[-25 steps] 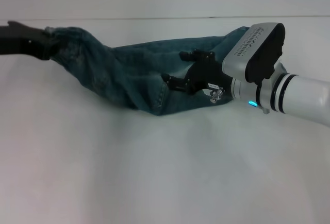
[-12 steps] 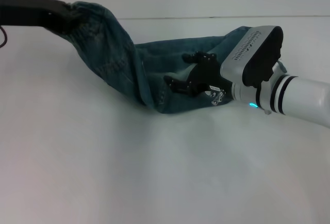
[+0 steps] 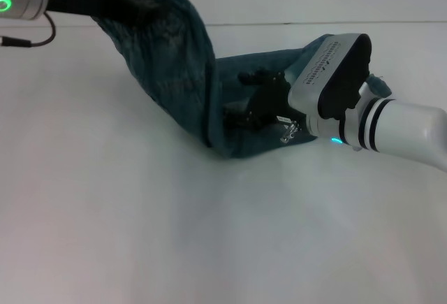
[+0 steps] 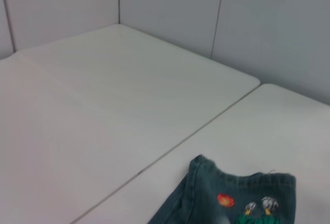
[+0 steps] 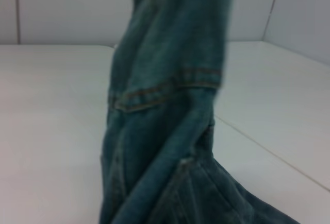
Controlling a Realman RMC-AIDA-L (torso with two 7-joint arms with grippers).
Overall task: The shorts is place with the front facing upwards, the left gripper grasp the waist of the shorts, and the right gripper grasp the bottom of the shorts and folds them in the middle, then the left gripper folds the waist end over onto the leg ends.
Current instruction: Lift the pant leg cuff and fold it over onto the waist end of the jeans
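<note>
The blue denim shorts (image 3: 174, 59) lie across the white table, one end raised. My left gripper (image 3: 140, 3) is shut on the waist end and holds it high at the upper left, so the cloth hangs down in a fold toward the middle. My right gripper (image 3: 246, 98) is open, its black fingers spread over the flat part of the shorts near the fold. The left wrist view shows the leg end of the shorts (image 4: 242, 195) with small coloured patches. In the right wrist view the lifted denim (image 5: 165, 105) hangs close in front.
A white table (image 3: 140, 234) spreads in front, with a seam (image 4: 170, 152) between two tabletops. Grey wall panels (image 4: 170, 7) stand behind it. My right arm's white wrist housing (image 3: 335, 73) covers the right end of the shorts.
My left gripper has risen and swung to the right with the waist end, and the cloth now stands over the middle. The right gripper has barely moved.
</note>
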